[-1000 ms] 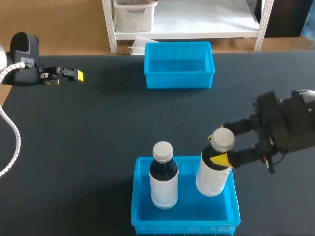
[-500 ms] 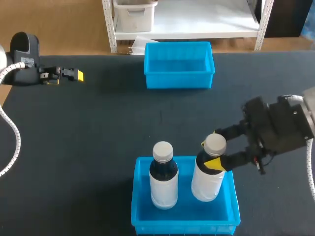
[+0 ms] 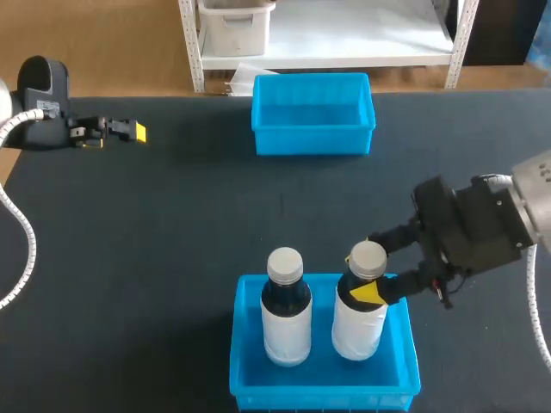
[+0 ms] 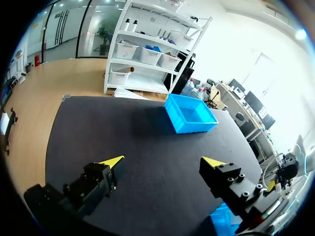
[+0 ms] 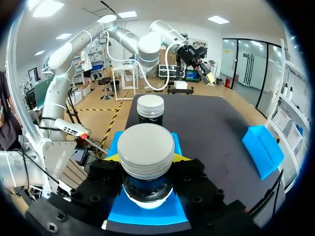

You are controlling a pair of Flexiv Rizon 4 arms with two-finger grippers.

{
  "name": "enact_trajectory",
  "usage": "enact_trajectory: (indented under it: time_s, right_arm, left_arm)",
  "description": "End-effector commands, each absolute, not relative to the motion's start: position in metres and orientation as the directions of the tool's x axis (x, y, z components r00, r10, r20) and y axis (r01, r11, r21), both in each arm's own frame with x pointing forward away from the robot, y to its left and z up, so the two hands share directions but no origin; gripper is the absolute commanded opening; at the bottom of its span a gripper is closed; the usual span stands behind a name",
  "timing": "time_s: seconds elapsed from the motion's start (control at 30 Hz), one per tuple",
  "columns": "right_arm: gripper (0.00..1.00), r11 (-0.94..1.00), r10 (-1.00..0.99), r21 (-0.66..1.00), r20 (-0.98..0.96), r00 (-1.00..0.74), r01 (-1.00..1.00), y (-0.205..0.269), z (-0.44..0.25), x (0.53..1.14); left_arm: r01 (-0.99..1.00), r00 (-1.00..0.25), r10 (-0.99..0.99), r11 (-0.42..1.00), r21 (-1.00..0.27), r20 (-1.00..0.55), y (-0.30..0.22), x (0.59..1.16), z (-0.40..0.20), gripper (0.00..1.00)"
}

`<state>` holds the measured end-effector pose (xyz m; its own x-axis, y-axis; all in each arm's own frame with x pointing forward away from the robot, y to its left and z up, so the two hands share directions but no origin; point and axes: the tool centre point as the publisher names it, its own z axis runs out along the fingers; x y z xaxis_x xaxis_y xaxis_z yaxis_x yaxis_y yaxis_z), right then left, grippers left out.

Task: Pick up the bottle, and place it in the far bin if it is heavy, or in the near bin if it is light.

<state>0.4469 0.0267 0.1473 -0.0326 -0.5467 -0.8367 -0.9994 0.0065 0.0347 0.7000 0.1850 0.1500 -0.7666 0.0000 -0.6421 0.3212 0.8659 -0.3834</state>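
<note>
My right gripper (image 3: 370,267) is shut on the neck of a white-labelled bottle (image 3: 359,314) with a grey cap, upright and low inside the near blue bin (image 3: 239,361), on its right side. In the right wrist view the held bottle (image 5: 146,152) fills the space between the fingers. A second, matching bottle (image 3: 286,308) stands upright in the bin's left half and shows ahead of the gripper as the other bottle (image 5: 150,109). The far blue bin (image 3: 312,114) has nothing in it. My left gripper (image 4: 160,167) is open over bare mat at the table's far left, seen from above as the left gripper (image 3: 129,131).
The dark mat (image 3: 172,224) covers the table. In the left wrist view the far bin (image 4: 189,114) lies ahead and right of the open fingers. A white cable (image 3: 21,232) loops along the left edge.
My right arm has carried the bottle leftward and down into the near bin, closer to the second bottle. The left arm has not moved.
</note>
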Motion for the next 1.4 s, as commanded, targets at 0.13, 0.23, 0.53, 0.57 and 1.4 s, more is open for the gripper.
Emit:
enact_trajectory:
  time_s: [0.13, 0.23, 0.53, 0.57, 1.4]
  right_arm:
    - [0.0, 0.002, -0.543, 0.048, -0.839, -0.042, -0.999, 0.029, 0.139, 0.449]
    - [0.0, 0.001, -0.547, 0.054, -0.836, -0.046, -0.999, 0.03, 0.135, 0.45]
    - [0.0, 0.002, -0.552, 0.069, -0.832, -0.058, -0.998, 0.03, 0.13, 0.451]
    - [0.02, 0.002, -0.551, 0.071, -0.832, -0.06, -0.997, 0.03, 0.129, 0.451]
    - [1.0, 0.033, -0.586, 0.074, -0.806, -0.079, -0.997, -0.006, 0.145, 0.458]
  left_arm:
    - [0.321, -0.767, 0.0, 0.866, -0.383, -0.642, 0.185, 0.7, 0.15, 1.0]
    - [0.321, -0.767, 0.0, 0.866, -0.383, -0.642, 0.185, 0.7, 0.15, 1.0]
    - [0.321, -0.767, 0.0, 0.866, -0.383, -0.642, 0.185, 0.7, 0.15, 1.0]
    - [0.321, -0.767, 0.0, 0.866, -0.383, -0.642, 0.185, 0.7, 0.15, 1.0]
    - [0.321, -0.767, 0.0, 0.866, -0.383, -0.642, 0.185, 0.7, 0.15, 1.0]
